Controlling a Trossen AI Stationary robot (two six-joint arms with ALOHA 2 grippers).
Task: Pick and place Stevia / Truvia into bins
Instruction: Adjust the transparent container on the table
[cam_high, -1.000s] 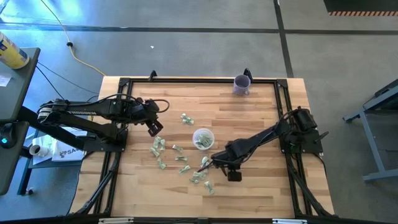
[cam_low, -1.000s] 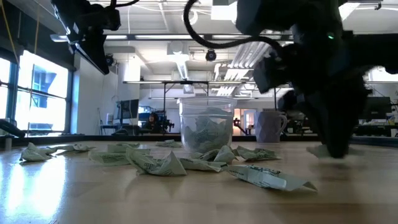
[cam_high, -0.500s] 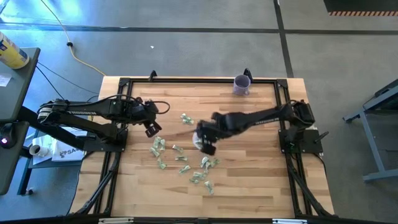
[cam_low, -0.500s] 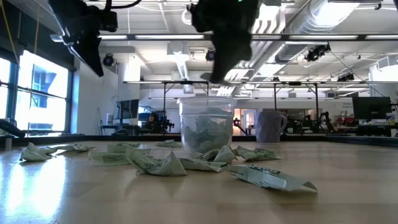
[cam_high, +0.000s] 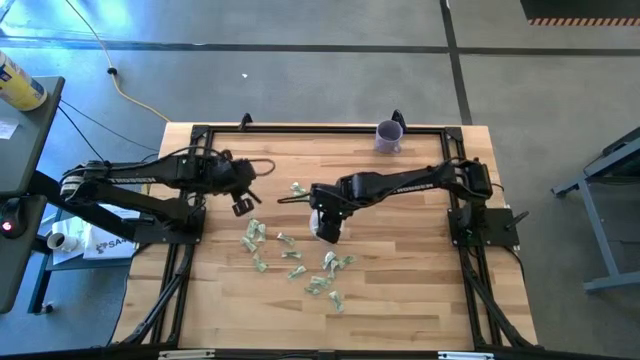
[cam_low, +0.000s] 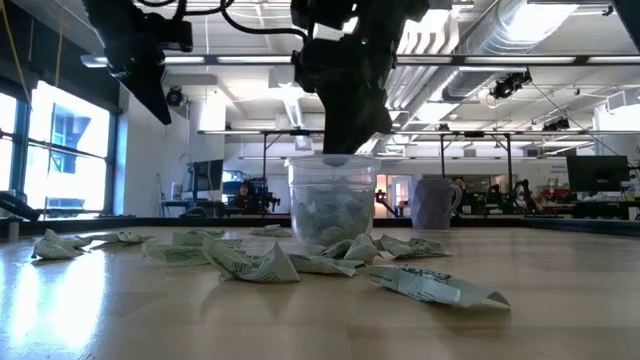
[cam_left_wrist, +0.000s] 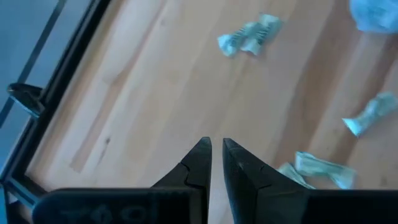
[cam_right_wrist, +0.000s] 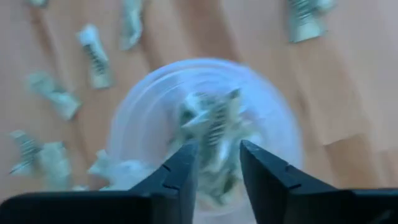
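The clear plastic cup stands on the table's middle, partly filled with green-and-white sweetener packets. My right gripper hangs right over the cup's mouth, pointing down with its fingers open and nothing between them. Several more crinkled packets lie loose on the wood on the near side and left of the cup, and one on its far side. My left gripper hovers above bare wood left of the packets, its fingers shut and empty.
A purple cup stands near the table's far edge, also seen behind the clear cup in the low view. A black frame runs around the wooden top. Bare wood lies along the near and right sides.
My right gripper has risen from the loose packets near the table's near edge and swung toward the far edge and left, ending above the clear cup's mouth. One packet that was at its fingertips on the table is gone from there; the other packets have stayed where they were.
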